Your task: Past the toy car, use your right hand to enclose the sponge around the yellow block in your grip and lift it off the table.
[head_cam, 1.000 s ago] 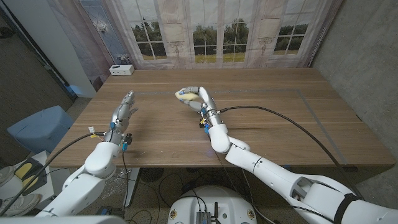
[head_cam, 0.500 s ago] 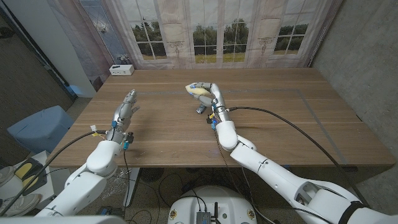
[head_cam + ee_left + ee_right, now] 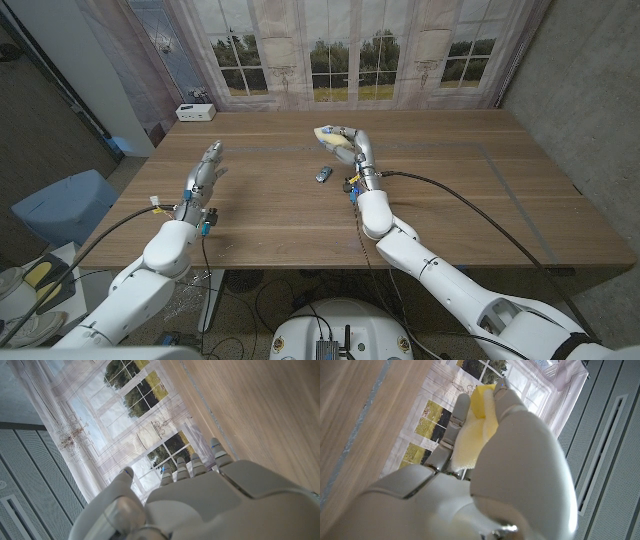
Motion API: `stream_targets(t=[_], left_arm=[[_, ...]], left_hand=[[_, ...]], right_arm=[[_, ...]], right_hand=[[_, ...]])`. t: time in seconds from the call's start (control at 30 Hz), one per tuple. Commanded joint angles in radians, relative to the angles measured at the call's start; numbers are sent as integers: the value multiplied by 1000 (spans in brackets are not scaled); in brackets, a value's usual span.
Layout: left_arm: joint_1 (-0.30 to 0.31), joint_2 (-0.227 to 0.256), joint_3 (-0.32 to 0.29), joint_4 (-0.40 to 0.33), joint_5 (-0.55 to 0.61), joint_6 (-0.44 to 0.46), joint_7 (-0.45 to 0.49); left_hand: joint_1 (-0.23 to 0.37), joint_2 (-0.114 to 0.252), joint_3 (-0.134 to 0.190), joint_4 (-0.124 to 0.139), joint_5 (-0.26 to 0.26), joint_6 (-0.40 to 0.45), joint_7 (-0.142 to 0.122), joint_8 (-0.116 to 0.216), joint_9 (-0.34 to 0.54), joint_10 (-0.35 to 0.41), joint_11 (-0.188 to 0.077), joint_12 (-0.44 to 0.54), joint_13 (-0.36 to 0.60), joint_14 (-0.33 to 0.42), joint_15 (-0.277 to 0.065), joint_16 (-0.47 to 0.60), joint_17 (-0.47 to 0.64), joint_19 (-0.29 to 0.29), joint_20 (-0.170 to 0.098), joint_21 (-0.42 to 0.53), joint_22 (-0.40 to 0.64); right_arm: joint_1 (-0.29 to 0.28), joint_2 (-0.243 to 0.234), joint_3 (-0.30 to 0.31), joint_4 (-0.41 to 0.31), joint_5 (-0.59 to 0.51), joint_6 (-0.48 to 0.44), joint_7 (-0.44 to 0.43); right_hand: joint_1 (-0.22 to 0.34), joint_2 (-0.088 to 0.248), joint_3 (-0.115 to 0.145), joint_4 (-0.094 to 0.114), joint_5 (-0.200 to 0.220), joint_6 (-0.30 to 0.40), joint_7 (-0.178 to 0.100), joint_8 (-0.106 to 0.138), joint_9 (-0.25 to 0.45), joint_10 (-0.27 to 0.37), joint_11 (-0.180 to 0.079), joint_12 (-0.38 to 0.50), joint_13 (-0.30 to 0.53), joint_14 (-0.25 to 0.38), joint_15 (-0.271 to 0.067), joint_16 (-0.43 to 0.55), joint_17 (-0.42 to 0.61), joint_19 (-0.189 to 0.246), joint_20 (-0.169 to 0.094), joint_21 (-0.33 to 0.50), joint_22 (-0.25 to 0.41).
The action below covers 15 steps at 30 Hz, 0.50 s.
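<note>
My right hand [image 3: 350, 143] is raised above the far middle of the table and grips a pale yellow sponge [image 3: 329, 137] folded around a yellow block [image 3: 483, 400]. In the right wrist view the sponge [image 3: 468, 445] lies between the fingers [image 3: 454, 424] and thumb, with the block's bright corner showing at the fingertips. The small blue toy car [image 3: 323, 174] stands on the table just on the near side of that hand, to its left. My left hand [image 3: 203, 173] hovers over the table's left part, fingers straight and apart, holding nothing.
A white box [image 3: 195, 112] sits at the table's far left corner. Windows with curtains [image 3: 330, 50] stand behind the table [image 3: 480, 200]. A black cable [image 3: 470, 195] runs along my right arm over the table's right half.
My right hand has carried the sponge and block to the right and farther back, past the toy car, which now shows uncovered. The left hand has kept its place.
</note>
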Motion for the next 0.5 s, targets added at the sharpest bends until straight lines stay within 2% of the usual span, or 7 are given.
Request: stream_targets(t=[0.03,0.5], left_arm=[[-32,4,19,19,-7,3,-7],[-48,13,29,30,-13,-4,-15]], left_hand=[[7,9,1,-4,-3,5,-7,4,2,1,5,-3,4,0,-2,-2,2,7,-2,-1,3],[8,10,2,-6,-4,6,-6,4,2,2,5,-3,4,1,-3,-2,2,8,-2,-4,3]], right_arm=[[-36,10,65,-24,108,43,40],[-80,33,127,-40,257,104,108]], right_hand=[[168,170,5,5,8,-4,-2,-2,6,-6,-1,-5,4,83,-188,2,5,-10,-151,8,1],[169,170,7,5,9,-5,2,-2,6,-4,-2,-6,5,83,-187,-2,4,-18,-151,17,-3]])
